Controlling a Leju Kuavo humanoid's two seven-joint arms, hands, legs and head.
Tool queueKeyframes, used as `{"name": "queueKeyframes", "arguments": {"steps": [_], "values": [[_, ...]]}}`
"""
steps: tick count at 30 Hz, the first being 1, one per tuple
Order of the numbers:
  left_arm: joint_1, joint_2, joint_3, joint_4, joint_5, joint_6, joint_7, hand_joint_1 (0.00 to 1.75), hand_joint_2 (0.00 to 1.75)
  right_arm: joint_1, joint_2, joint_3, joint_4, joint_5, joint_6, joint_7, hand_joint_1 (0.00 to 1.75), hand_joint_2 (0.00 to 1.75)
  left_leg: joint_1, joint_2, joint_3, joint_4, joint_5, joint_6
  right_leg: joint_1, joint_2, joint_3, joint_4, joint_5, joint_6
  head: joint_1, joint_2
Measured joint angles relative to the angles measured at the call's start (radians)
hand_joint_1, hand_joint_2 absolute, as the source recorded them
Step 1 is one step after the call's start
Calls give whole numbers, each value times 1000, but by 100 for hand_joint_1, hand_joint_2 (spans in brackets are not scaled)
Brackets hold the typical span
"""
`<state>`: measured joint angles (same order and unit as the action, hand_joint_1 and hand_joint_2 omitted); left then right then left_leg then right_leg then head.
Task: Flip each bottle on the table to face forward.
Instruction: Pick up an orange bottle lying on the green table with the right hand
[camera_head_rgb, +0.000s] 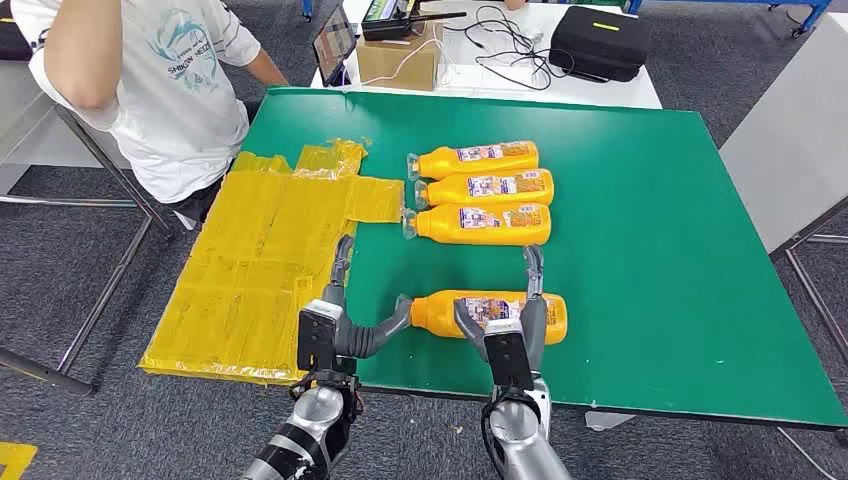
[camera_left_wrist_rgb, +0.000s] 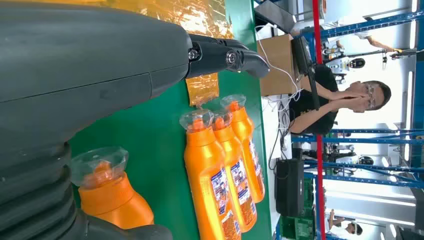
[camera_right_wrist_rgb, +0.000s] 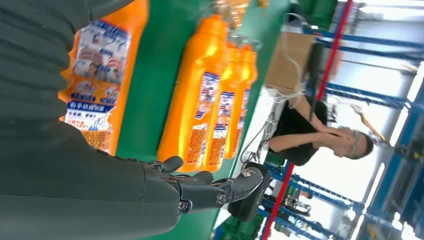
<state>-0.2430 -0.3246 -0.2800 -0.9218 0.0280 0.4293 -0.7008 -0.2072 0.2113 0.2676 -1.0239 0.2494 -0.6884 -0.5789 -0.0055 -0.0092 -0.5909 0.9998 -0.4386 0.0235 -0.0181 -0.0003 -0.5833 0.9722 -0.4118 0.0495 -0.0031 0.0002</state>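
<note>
Four orange bottles lie on their sides on the green table (camera_head_rgb: 650, 250), clear caps toward my left. Three lie side by side at the back (camera_head_rgb: 480, 190) (camera_left_wrist_rgb: 220, 180) (camera_right_wrist_rgb: 200, 95), labels up. The fourth bottle (camera_head_rgb: 438, 311) (camera_left_wrist_rgb: 112, 202) (camera_right_wrist_rgb: 100, 75) lies alone near the front edge, label up. My right hand (camera_head_rgb: 512, 325) (camera_right_wrist_rgb: 75, 185) hovers over its body, fingers (camera_right_wrist_rgb: 215, 190) stretched straight across it and thumb spread, holding nothing. My left hand (camera_head_rgb: 340, 320) (camera_left_wrist_rgb: 100, 65) is beside its cap (camera_left_wrist_rgb: 97, 167), fingers (camera_left_wrist_rgb: 225, 55) straight and thumb reaching toward the cap.
A patch of yellow tape (camera_head_rgb: 260, 260) covers the table's left side. A person in a white shirt (camera_head_rgb: 150, 80) sits at the back left. Behind the table stand a cardboard box (camera_head_rgb: 400, 55), a tablet and a black case (camera_head_rgb: 600, 40). The table's right half is bare green.
</note>
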Motion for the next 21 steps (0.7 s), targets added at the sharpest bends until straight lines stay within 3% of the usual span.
{"name": "queueKeyframes", "arguments": {"steps": [4,12,21], "values": [[-4,-1,0,5,-2,-3,0,0,175,-34,-22,3,68,94,-2,48,0,175,0,0,0,0,0,0,0,0,0,0,0,0,0,0],[-8,-2,0,17,-2,-15,0,0,175,-77,-65,-8,199,408,-4,197,0,175,0,0,0,0,0,0,0,0,0,0,0,0,0,0],[-10,-3,0,23,0,-16,0,0,175,-80,-83,-30,238,484,-4,237,0,175,0,0,1,0,0,0,0,0,0,0,0,0,0,0]]}}
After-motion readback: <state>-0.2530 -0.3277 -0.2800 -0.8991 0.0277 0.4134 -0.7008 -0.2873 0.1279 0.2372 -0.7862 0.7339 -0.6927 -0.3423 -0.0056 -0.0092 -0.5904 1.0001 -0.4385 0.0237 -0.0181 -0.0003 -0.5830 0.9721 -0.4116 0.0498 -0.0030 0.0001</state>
